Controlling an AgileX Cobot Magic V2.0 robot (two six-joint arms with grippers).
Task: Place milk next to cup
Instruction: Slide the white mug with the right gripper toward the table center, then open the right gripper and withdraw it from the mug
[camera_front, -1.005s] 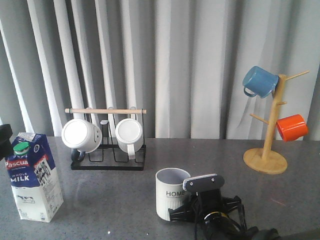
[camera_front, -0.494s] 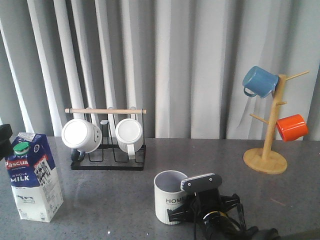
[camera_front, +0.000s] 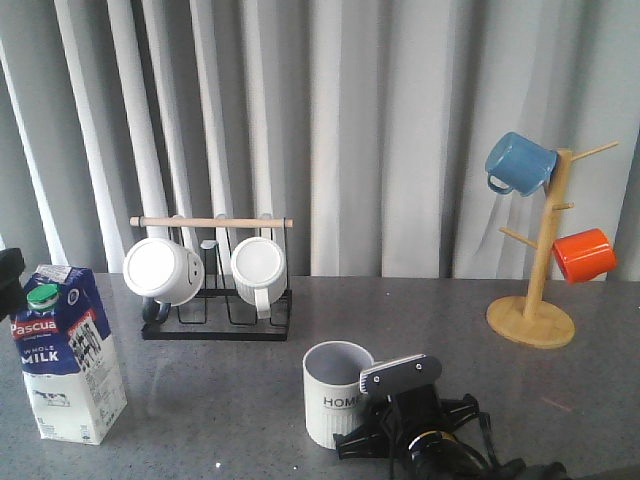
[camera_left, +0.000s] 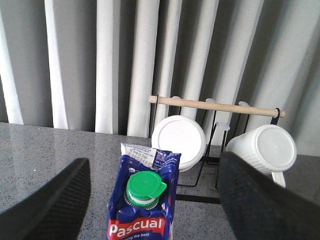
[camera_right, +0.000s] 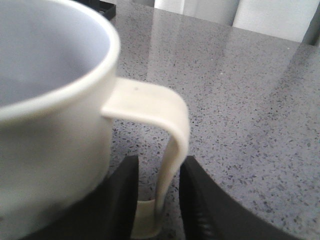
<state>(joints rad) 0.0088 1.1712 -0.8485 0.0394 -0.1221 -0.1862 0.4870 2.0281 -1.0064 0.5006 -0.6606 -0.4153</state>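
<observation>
The milk (camera_front: 65, 360) stands upright at the table's front left, a blue-and-white carton with a green cap and red "Pascual" label. My left gripper (camera_left: 155, 165) is open, its wide dark fingers (camera_left: 50, 200) on either side of the carton's top (camera_left: 145, 200) without touching it. The cup (camera_front: 335, 390), a pale ribbed mug printed "HOME", stands at the front centre. My right gripper (camera_front: 375, 415) is just right of it, and in the right wrist view the gripper (camera_right: 159, 200) is opening around the cup's handle (camera_right: 170, 145).
A black wire rack (camera_front: 215, 320) with a wooden bar holds two plain white mugs (camera_front: 163, 270) behind the milk and cup. A wooden mug tree (camera_front: 545, 300) at the right carries a blue mug (camera_front: 520, 163) and an orange mug (camera_front: 585, 255). Grey curtains hang behind.
The right gripper and the cup have shifted together a little to the left and toward the front edge. The milk and the left gripper have not moved.
</observation>
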